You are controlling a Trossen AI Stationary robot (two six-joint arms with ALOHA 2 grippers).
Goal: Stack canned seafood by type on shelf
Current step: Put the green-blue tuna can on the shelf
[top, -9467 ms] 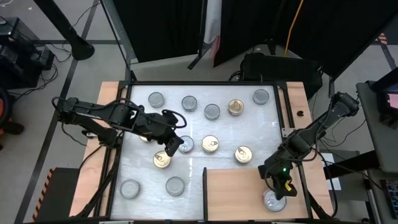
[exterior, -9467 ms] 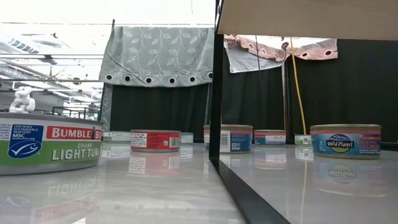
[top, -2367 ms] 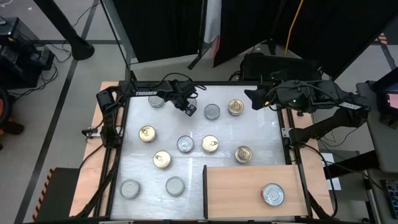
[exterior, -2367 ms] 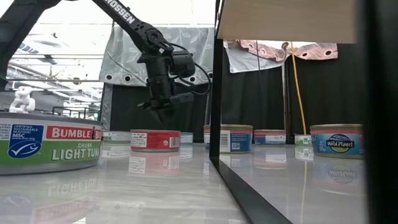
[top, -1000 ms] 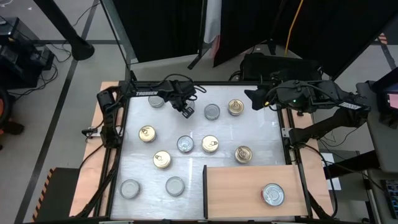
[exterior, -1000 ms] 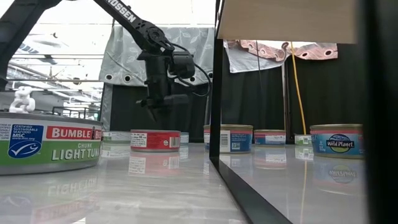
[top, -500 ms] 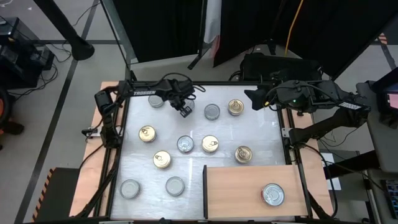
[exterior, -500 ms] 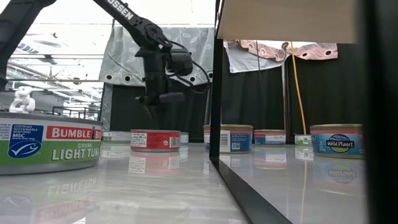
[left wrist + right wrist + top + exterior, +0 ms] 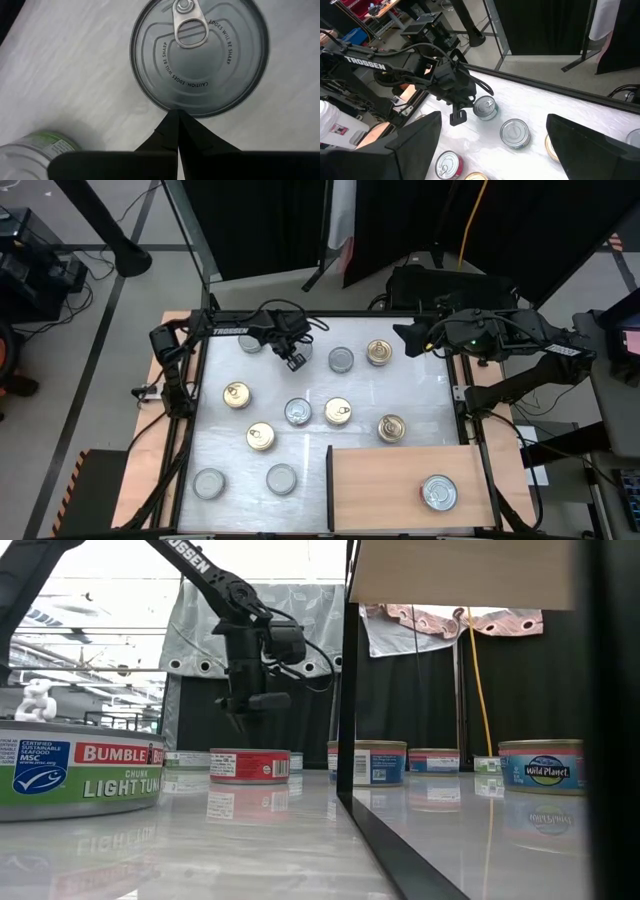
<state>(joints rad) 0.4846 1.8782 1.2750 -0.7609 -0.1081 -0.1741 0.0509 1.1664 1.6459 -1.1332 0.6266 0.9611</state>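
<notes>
Several round tins stand on the white tabletop (image 9: pixel 420 395). Some have gold tops, like one (image 9: pixel 379 352) at the far right; some have silver tops, like one (image 9: pixel 341 359) beside it. One silver tin (image 9: pixel 438 492) stands on the light-brown shelf board (image 9: pixel 385 490) at the near right. My left gripper (image 9: pixel 293 361) hangs shut and empty above the far left of the table. It is over a silver pull-ring tin (image 9: pixel 200 50) and touches nothing. My right gripper (image 9: pixel 402 338) is open and empty, held above the table's far right.
A green-labelled tin (image 9: pixel 35 147) stands close to the one under my left gripper. A large Bumble Bee tin (image 9: pixel 80 770) fills the left of the low view. Narrow wooden strips (image 9: pixel 173 420) run along both table sides. The board's left part is bare.
My left gripper has come down toward the table's far edge, staying shut and above the tins. No tin has moved.
</notes>
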